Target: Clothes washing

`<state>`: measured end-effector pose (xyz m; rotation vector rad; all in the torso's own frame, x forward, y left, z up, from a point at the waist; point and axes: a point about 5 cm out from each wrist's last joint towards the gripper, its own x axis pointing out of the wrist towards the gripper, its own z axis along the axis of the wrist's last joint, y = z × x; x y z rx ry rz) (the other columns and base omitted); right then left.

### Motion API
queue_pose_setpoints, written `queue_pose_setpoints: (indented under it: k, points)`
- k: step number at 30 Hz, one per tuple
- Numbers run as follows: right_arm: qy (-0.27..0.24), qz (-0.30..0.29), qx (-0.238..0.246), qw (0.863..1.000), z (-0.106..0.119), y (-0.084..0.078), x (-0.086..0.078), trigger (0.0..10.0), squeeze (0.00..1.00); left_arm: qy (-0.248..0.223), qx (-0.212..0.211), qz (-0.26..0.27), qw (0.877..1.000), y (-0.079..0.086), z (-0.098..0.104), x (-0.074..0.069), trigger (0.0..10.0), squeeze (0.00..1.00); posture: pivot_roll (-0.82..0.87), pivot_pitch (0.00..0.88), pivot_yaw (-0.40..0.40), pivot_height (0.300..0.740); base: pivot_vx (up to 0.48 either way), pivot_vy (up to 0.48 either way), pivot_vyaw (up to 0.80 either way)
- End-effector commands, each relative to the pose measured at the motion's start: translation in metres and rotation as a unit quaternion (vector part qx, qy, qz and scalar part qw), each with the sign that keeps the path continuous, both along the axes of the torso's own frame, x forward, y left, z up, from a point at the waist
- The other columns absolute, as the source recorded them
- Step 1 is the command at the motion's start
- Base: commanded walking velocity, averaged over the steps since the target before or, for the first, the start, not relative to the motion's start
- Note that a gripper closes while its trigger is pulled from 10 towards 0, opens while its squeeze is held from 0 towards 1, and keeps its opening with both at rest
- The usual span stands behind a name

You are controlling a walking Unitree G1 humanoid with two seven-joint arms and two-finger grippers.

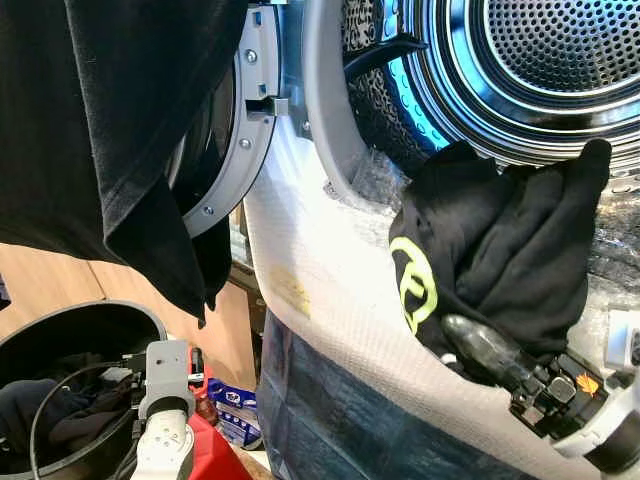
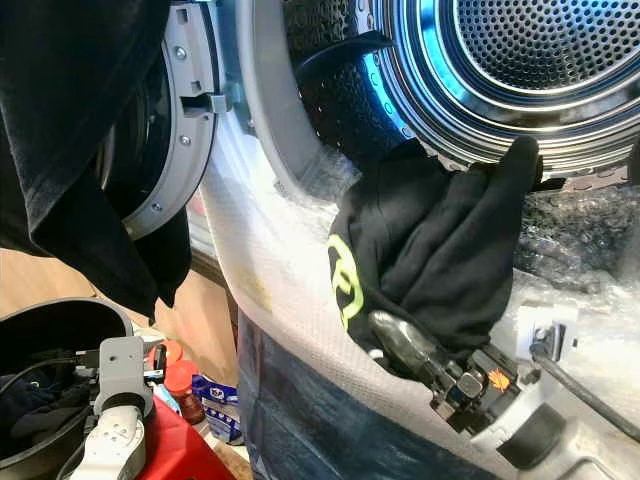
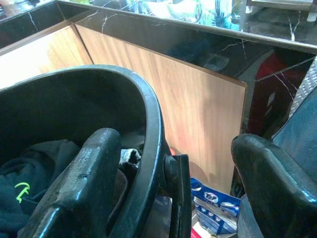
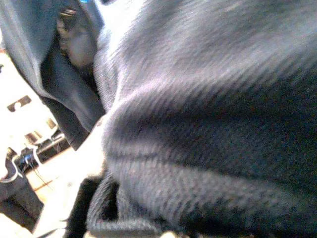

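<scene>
The left arm (image 1: 163,440) ends in a white, perforated forearm shell topped by a grey wrist block (image 1: 166,372), with thin black cables (image 1: 60,395) looping beside it. Its fingers (image 3: 74,188) are thick, black and glossy. The right wrist (image 2: 480,392) is a black block with screws and an orange mark, on a silver collar.

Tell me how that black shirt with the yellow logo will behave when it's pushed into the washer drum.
The black shirt is probably floppy: it bunches and folds around the right tool. It likely weighs little, being thin cloth. Loose ends may drape and catch on the drum rim rather than slide in.
</scene>
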<state>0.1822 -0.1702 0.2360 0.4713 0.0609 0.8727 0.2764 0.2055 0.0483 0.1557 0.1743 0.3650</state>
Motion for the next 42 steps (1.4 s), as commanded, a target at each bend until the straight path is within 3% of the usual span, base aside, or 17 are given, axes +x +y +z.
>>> queue_pose_setpoints:
  k: [1, 8, 11, 16, 20, 23, 29, 30, 33, 36, 39, 42]
  points:
    - [-0.026, 0.013, -0.007, 1.000, 0.010, 0.006, -0.004, 0.0, 0.00, 0.008, -0.004, -0.001, 1.000, -0.001, -0.004, -0.002, 10.0, 0.00, -0.13, 0.012, -0.023, 0.740, 0.000, 0.000, 0.00]
    - [-0.077, 0.045, -0.058, 0.994, 0.026, 0.013, -0.008, 0.0, 0.00, 0.005, -0.002, -0.013, 1.000, -0.004, -0.001, 0.003, 10.0, 0.00, -0.13, 0.000, -0.018, 0.740, 0.000, 0.000, 0.00]
    - [-0.132, 0.051, -0.094, 0.985, 0.045, 0.017, -0.004, 0.0, 0.00, 0.005, -0.002, -0.015, 1.000, -0.004, -0.002, 0.004, 10.0, 0.00, -0.13, 0.000, -0.018, 0.740, 0.000, 0.000, 0.00]
    - [-0.208, 0.013, -0.082, 0.975, 0.079, 0.024, 0.015, 0.0, 0.00, 0.004, -0.003, -0.018, 1.000, -0.006, -0.002, 0.004, 10.0, 0.00, -0.13, 0.000, -0.019, 0.740, 0.000, 0.000, 0.00]
    - [-0.230, -0.009, -0.113, 0.966, 0.084, 0.026, 0.025, 0.0, 0.00, 0.002, -0.004, -0.017, 1.000, -0.007, -0.002, 0.005, 10.0, 0.00, -0.11, 0.000, -0.019, 0.740, 0.000, 0.000, 0.00]
    - [-0.255, -0.054, -0.143, 0.955, 0.099, 0.034, 0.048, 0.0, 0.00, 0.000, -0.001, -0.017, 1.000, -0.005, -0.001, 0.007, 10.0, 0.00, -0.11, 0.000, -0.016, 0.740, 0.000, 0.000, 0.00]
    - [-0.307, -0.066, -0.131, 0.940, 0.124, 0.051, 0.064, 0.0, 0.00, -0.002, 0.001, -0.015, 1.000, -0.002, 0.002, 0.010, 10.0, 0.00, -0.13, 0.000, -0.002, 0.740, 0.000, 0.000, 0.00]
    - [-0.307, -0.066, -0.131, 0.940, 0.124, 0.051, 0.064, 0.0, 0.00, -0.002, 0.001, -0.015, 1.000, -0.002, 0.002, 0.010, 10.0, 0.00, -0.13, 0.000, -0.002, 0.740, 0.000, 0.000, 0.00]
    - [-0.310, -0.095, -0.113, 0.939, 0.139, 0.061, 0.084, 0.0, 0.00, -0.004, 0.002, -0.017, 1.000, -0.003, 0.003, 0.012, 10.0, 0.00, -0.12, 0.000, 0.001, 0.740, 0.000, 0.000, 0.00]
    - [-0.312, -0.109, -0.124, 0.936, 0.140, 0.070, 0.101, 0.0, 0.00, -0.004, 0.002, -0.017, 1.000, -0.003, 0.003, 0.013, 10.0, 0.00, -0.12, 0.000, 0.000, 0.740, 0.000, 0.000, 0.00]
    - [-0.284, -0.132, -0.146, 0.938, 0.141, 0.077, 0.129, 0.0, 0.00, -0.007, 0.003, -0.017, 1.000, -0.002, 0.005, 0.015, 10.0, 0.00, -0.11, 0.000, 0.005, 0.740, 0.000, 0.000, 0.00]
    - [-0.271, -0.139, -0.154, 0.940, 0.143, 0.081, 0.141, 0.0, 0.00, -0.007, 0.002, -0.016, 1.000, -0.001, 0.005, 0.016, 10.0, 0.00, -0.11, 0.000, 0.005, 0.740, 0.000, 0.000, 0.00]
